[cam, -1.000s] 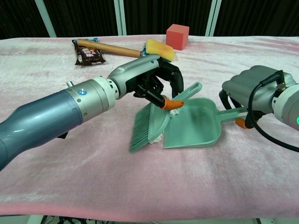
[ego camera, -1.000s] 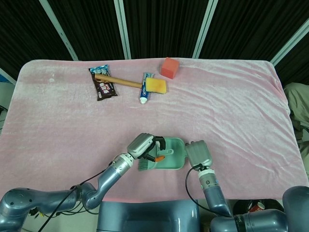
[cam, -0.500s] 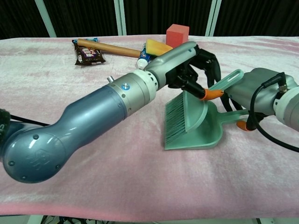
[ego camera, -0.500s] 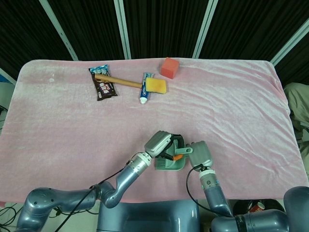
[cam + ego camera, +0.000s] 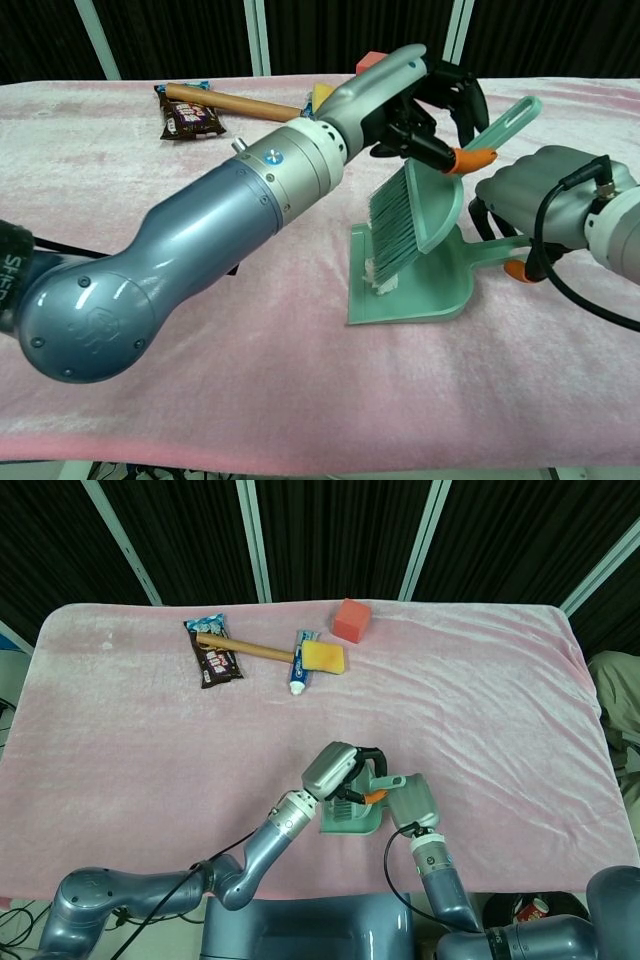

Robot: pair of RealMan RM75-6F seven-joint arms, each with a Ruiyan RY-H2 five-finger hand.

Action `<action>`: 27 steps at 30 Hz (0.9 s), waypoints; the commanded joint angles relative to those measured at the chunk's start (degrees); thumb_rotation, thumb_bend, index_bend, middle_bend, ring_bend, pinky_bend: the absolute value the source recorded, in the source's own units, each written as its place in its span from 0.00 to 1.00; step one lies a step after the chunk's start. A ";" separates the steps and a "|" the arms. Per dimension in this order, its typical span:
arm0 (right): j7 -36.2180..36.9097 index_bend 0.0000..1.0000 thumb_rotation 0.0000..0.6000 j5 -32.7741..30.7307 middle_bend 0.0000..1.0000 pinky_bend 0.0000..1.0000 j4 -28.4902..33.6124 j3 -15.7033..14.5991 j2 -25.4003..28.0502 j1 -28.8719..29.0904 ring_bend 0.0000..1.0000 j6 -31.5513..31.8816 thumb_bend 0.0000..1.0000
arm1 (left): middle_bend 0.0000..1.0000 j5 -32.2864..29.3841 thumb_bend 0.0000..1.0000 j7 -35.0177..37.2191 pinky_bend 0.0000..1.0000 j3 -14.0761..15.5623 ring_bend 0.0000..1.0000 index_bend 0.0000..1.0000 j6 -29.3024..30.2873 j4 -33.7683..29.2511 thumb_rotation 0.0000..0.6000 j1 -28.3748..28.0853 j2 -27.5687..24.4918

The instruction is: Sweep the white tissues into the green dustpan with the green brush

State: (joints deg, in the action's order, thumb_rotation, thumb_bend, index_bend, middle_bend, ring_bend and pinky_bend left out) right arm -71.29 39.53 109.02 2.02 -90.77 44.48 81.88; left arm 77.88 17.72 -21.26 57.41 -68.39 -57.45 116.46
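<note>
My left hand (image 5: 425,95) grips the green brush (image 5: 430,195) by its handle and holds it tilted, bristles down, over the green dustpan (image 5: 415,295). The bristle tips touch a small white tissue (image 5: 380,275) lying inside the pan near its front lip. My right hand (image 5: 540,195) holds the dustpan's handle (image 5: 495,245) on the right. In the head view the left hand (image 5: 335,770) and right hand (image 5: 410,802) crowd over the dustpan (image 5: 345,825) near the table's front edge, hiding most of it.
At the back of the pink cloth lie a snack packet (image 5: 212,658), a wooden stick (image 5: 245,648), a toothpaste tube (image 5: 300,670), a yellow sponge (image 5: 322,658) and a red cube (image 5: 351,620). My left forearm (image 5: 200,250) stretches across the near left.
My left hand swept the brush rightwards from the pan's lip into the dustpan, then raised it more upright. The tissue went from the pan's edge to inside it. The right hand stayed put.
</note>
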 commanded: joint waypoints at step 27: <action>-0.03 0.70 1.00 -0.54 0.65 0.78 -1.02 -0.41 -0.73 -0.26 0.75 -0.61 0.48 | 0.68 -3.61 0.37 -1.06 0.97 2.37 0.83 0.63 -4.70 3.39 1.00 0.66 -1.49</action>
State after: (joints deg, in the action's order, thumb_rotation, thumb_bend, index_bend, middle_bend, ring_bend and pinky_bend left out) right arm -71.32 39.00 108.00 1.60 -91.51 44.22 81.27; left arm 74.16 16.56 -18.87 52.71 -65.10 -56.67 114.84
